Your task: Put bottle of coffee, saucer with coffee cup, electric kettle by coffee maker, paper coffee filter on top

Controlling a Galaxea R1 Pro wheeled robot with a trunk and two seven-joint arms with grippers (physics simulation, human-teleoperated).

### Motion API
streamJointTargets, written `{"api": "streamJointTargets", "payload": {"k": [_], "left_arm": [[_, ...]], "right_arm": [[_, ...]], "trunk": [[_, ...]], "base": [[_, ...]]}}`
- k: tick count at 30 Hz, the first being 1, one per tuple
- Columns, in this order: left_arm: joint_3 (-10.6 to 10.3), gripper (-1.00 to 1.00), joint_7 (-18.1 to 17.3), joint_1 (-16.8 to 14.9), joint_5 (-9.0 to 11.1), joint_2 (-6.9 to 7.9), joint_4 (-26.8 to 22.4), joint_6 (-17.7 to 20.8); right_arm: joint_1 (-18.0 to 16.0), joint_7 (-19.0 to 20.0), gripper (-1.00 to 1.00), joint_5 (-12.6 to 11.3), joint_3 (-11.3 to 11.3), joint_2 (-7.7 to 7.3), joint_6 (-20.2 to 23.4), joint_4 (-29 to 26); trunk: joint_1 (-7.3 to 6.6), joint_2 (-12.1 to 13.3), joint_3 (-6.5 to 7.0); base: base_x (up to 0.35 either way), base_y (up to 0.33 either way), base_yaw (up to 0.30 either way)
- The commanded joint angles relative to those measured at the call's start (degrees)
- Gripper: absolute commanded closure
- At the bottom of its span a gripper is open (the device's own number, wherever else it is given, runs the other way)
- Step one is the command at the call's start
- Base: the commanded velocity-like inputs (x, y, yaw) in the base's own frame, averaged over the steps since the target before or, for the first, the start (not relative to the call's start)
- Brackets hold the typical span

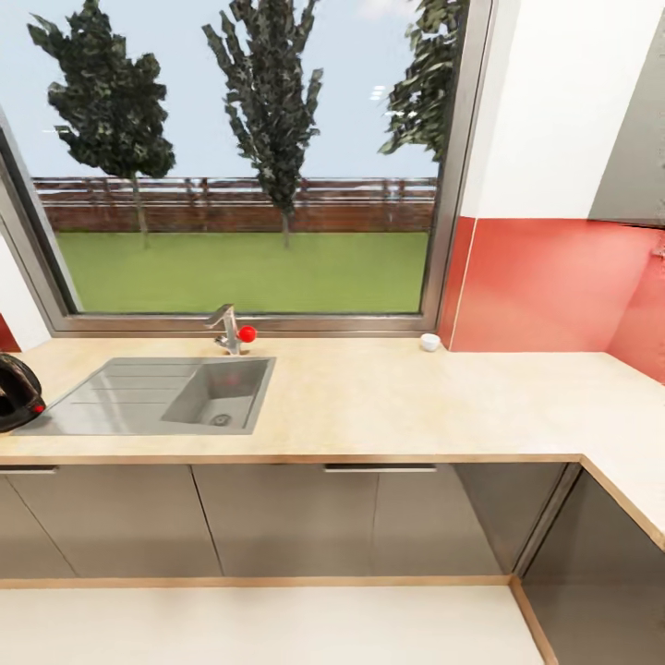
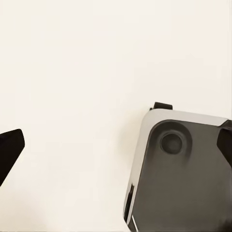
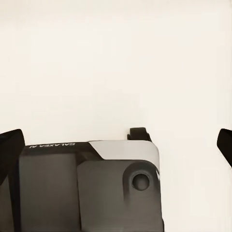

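A small white cup [image 1: 429, 342] stands on the beige countertop [image 1: 388, 397] against the window sill, right of the sink. At the counter's far left the black rounded kettle [image 1: 18, 392] with a red mark is cut off by the picture's edge. The left gripper [image 2: 116, 150] hangs open over pale floor, its dark fingertips [image 2: 9, 150] far apart with nothing between them. The right gripper [image 3: 116, 147] is open too, its fingertips [image 3: 9, 147] spread wide and empty. The bottle of coffee, filter and saucer are out of view.
A grey sink [image 1: 157, 395] with a faucet [image 1: 228, 330] and red knob sits in the counter under a large window. The counter turns a corner at the right [image 1: 628, 480], below a red wall. Grey cabinet doors [image 1: 277, 517] front it. The robot's base [image 2: 179, 169] shows below the grippers.
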Motion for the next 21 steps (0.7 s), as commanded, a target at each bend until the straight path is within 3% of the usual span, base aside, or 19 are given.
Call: {"api": "streamJointTargets", "payload": {"k": [1, 9, 14, 21], "left_arm": [[0.3, -1.00, 0.2, 0.0, -0.6, -0.02, 0.1, -0.2], [0.3, -1.00, 0.2, -0.1, -0.6, 0.05, 0.1, -0.1], [0.1, -1.00, 0.1, 0.0, -0.7, -0.01, 0.2, 0.0], [-0.2, -1.00, -0.1, 0.0, -0.8, 0.45, 2.0, 0.0]], "right_arm": [[0.0, -0.2, -1.00, -0.5, 0.5, 0.03, 0.4, -0.1], [0.0, -0.1, -1.00, -1.0, 0.4, 0.21, 0.3, -0.2], [0.0, -0.1, -1.00, -1.2, 0.1, 0.25, 0.3, -0.6], [0.0, 0.0, -1.00, -0.1, 0.8, 0.70, 0.5, -7.9]], "trunk": [[0.03, -0.1, -0.13], [0.03, -0.1, -0.13], [0.03, -0.1, -0.13], [0.03, -0.1, -0.13]], "base": [[0.000, -0.266, 0.000], [0.004, -0.247, 0.000], [0.028, -0.074, 0.000], [0.003, -0.007, 0.000]]}}
